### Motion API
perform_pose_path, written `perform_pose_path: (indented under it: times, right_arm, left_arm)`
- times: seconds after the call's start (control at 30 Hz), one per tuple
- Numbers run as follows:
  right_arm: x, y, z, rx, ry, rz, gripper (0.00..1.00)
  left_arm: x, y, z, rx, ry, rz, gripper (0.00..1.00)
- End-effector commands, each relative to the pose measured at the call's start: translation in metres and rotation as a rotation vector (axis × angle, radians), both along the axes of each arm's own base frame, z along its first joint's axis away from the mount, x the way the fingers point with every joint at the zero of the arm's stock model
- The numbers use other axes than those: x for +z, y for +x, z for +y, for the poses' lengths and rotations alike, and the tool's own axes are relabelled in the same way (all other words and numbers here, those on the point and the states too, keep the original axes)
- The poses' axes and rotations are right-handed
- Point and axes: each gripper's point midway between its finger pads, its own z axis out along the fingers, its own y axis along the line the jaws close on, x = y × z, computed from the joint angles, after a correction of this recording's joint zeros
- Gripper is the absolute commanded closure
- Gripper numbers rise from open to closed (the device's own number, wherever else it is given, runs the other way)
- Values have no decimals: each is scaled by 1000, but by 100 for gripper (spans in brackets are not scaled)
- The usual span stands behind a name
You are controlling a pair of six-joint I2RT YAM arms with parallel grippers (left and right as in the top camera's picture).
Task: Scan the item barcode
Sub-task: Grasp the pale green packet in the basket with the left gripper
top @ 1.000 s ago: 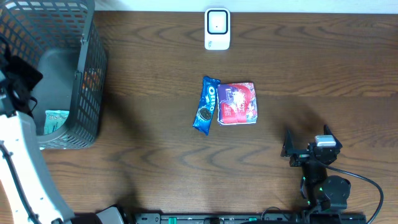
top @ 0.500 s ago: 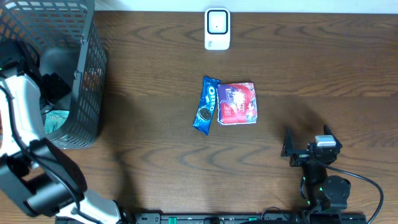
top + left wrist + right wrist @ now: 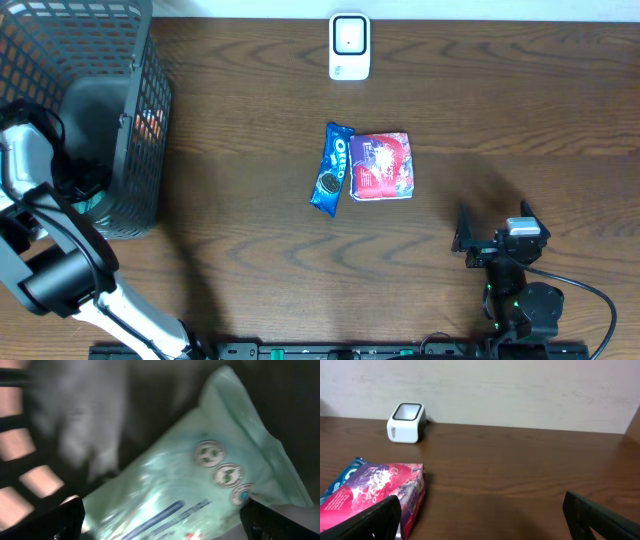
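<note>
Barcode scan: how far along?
Done: nothing visible; no item is at the white box scanner. In hand: open left gripper hovers over pale green plastic packet inside grey mesh basket, not gripped. To do: grasp, present to scanner. Idle: right gripper, open.

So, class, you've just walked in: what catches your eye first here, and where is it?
The dark mesh basket at the left end of the table, with the left arm reaching into it above a pale green packet. Then the blue Oreo pack and pink packet lying side by side mid-table, and the white scanner at the far edge.
</note>
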Motion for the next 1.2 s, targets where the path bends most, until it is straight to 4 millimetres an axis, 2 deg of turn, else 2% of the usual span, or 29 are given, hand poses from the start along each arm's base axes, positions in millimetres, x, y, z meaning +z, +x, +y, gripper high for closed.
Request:
perform_pose_path:
  times: [0.0,0.03,0.17,0.37,0.47,0.6,0.77,0.83,0.93,1.03,1.17]
  right_arm:
    - [0,0,5,23,-5,-1,1]
    - [0,0,5,23,-5,-1,1]
    - [0,0,5,23,-5,-1,1]
    - [0,0,5,23,-5,-1,1]
    - [0,0,5,23,-5,-1,1]
    - [0,0,5,23,-5,-1,1]
    - [0,0,5,23,-5,-1,1]
    - [0,0,5,23,-5,-1,1]
    - [0,0,5,23,-5,-1,1]
    - [0,0,5,22,-5,-1,1]
    - [0,0,5,23,-5,-1,1]
  left_arm:
    - [-14,-3,-11,-44,-74,27,1]
    - [-16,-3,-12,-43,-77,32,0]
    - [-17,-3,-12,-43,-79,33,28]
    - [-17,-3,-11,-43,-77,30,41]
    - [-18,-2,-11,-42,-79,26,68]
    - [-18,0,-12,-42,-83,19,92]
    - [-8,6,-8,-37,-71,2,93]
    - [7,12,-4,-34,-54,-25,93]
    - [39,27,1,-8,-22,-110,93]
    - [92,45,8,46,41,-259,93]
    - [178,71,-5,23,60,-567,93]
